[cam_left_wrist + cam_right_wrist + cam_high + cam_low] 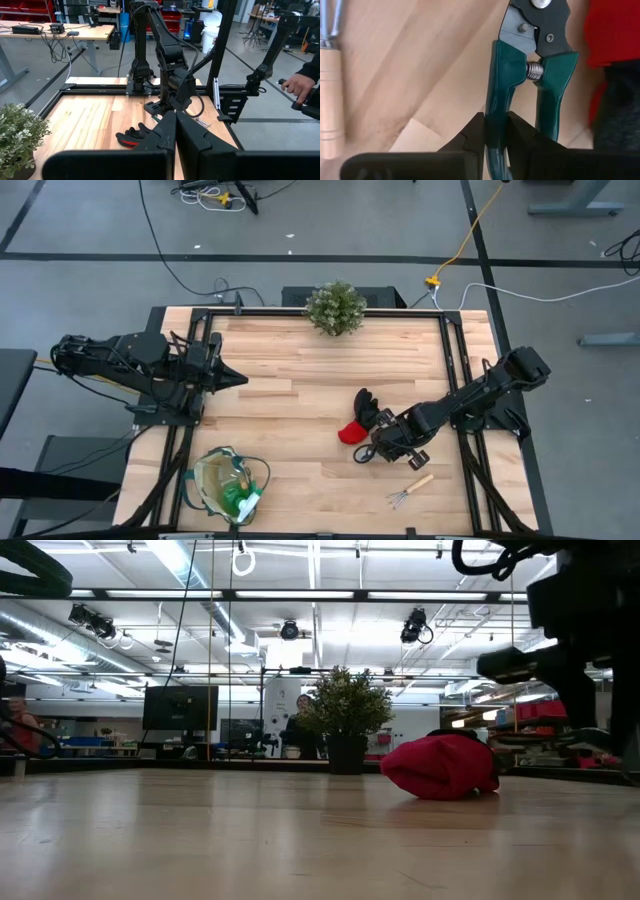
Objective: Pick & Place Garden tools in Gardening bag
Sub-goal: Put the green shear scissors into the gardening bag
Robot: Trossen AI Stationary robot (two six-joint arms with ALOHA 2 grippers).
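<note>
The pruning shears (535,45) with teal handles lie near the table's right side, beside the black-and-red glove (360,420). My right gripper (495,122) is low over the table and shut on one shears handle; it also shows in the high view (380,448). A wooden-handled rake (410,492) lies on the table nearer the front edge. The tan gardening bag (215,480) stands at the front left with the green spray bottle (242,500) inside. My left gripper (240,378) is shut and empty at the left side. The second rake is hidden. My right gripper pinches one teal handle of the shears (496,100) between its two fingers, a little behind the spring. The fingers (472,137) point down and lie across the handle. The other handle (555,90) stays outside the hold. Whether the shears are off the table, I cannot tell.
A bushy potted plant (335,308) stands at the table's far edge. Black frame rails (455,360) run along the table's sides. A person's hand (300,87) shows beyond the table's right side. Bare wood lies in the table's middle.
</note>
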